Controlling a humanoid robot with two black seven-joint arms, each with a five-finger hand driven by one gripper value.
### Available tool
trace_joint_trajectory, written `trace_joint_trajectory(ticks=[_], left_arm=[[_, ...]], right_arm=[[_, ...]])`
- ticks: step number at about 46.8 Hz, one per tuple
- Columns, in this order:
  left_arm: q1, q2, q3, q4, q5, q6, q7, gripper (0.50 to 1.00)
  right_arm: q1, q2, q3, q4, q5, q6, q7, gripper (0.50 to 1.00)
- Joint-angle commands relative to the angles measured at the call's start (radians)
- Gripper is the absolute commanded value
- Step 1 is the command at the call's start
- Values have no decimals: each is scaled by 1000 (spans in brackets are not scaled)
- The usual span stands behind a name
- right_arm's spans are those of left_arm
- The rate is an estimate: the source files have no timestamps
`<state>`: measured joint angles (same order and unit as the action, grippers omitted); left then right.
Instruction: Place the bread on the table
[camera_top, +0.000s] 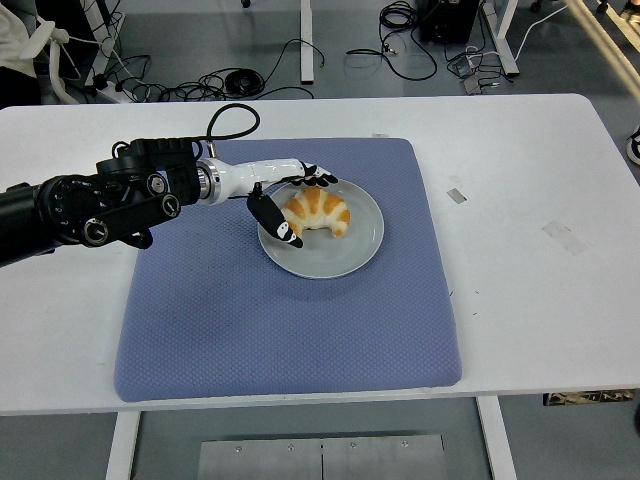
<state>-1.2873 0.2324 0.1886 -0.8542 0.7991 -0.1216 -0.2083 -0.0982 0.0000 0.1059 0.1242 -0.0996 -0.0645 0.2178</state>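
Observation:
A golden croissant (318, 212) lies on a grey plate (340, 255) that sits on a blue mat (290, 320) in the middle of the white table. My left hand (296, 202) reaches in from the left over the plate's left rim. Its fingers (318, 177) are spread above the far side of the croissant and the thumb (274, 219) points down at its near left end. The hand brackets the bread's left end but is not closed on it. The right arm is out of view.
The white table (540, 200) extends to the right of the mat, with small tape marks (562, 235) on it. Cables and table legs lie on the floor beyond the far edge.

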Motion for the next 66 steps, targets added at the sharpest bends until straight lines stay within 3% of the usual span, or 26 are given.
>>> trace_joint_trajectory(ticks=[1, 15, 25, 38, 43, 46, 66], left_arm=[[6, -7, 0, 0, 0, 8, 0, 880], [13, -13, -1, -2, -1, 34, -3, 818], [14, -27, 2, -2, 0, 56, -3, 687], [14, -27, 3, -2, 0, 56, -3, 671], [14, -28, 8, -2, 2, 56, -3, 596], [11, -27, 12, -2, 3, 56, -3, 500], [-23, -13, 3, 23, -5, 59, 1, 500]], right_arm=[[0, 0, 0, 0, 0, 0, 0, 1000], [0, 0, 0, 0, 0, 0, 0, 1000], [0, 0, 0, 0, 0, 0, 0, 1000], [0, 0, 0, 0, 0, 0, 0, 1000], [0, 0, 0, 0, 0, 0, 0, 1000], [0, 0, 0, 0, 0, 0, 0, 1000], [0, 0, 0, 0, 1, 0, 0, 1000]])
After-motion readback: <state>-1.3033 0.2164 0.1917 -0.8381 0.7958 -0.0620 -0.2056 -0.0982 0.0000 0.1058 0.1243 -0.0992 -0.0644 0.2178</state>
